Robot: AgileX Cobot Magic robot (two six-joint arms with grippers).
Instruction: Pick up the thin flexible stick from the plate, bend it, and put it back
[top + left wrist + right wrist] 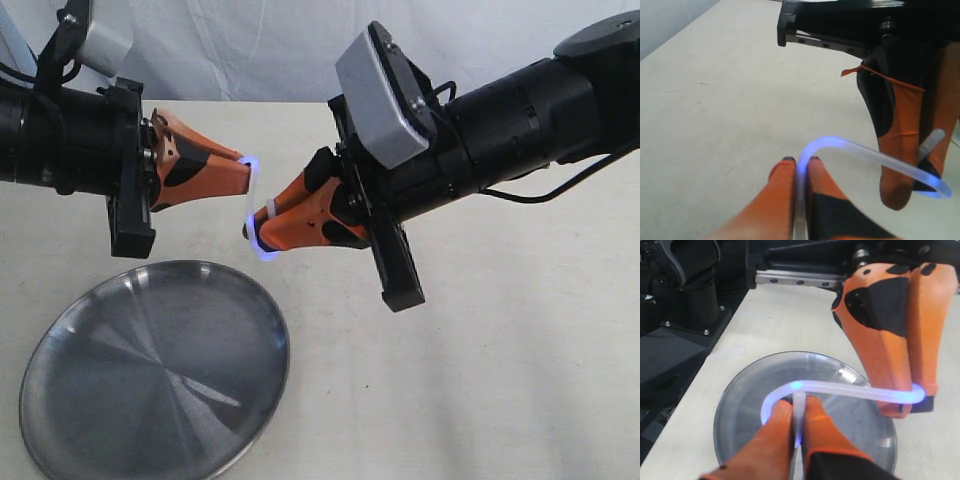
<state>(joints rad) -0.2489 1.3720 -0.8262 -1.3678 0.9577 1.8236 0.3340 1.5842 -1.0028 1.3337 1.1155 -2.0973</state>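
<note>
The thin flexible stick [252, 205] hangs in the air between my two grippers, bent and glowing blue-violet at its bends. My left gripper [246, 160] is shut on one end; in the left wrist view the stick [860, 152] curves out from between the tips of the left gripper [800, 161]. The other end sits pinched in my right gripper [252, 232], which is shut on it; the right wrist view shows the stick [840, 389] looping across to the left gripper. The steel plate [60, 350] lies on the table below, with nothing on it.
The table is a bare pale surface. Both arms' dark bodies [520, 120] reach in from its left and right sides. In the right wrist view the left arm's black base [675, 345] stands beyond the table edge.
</note>
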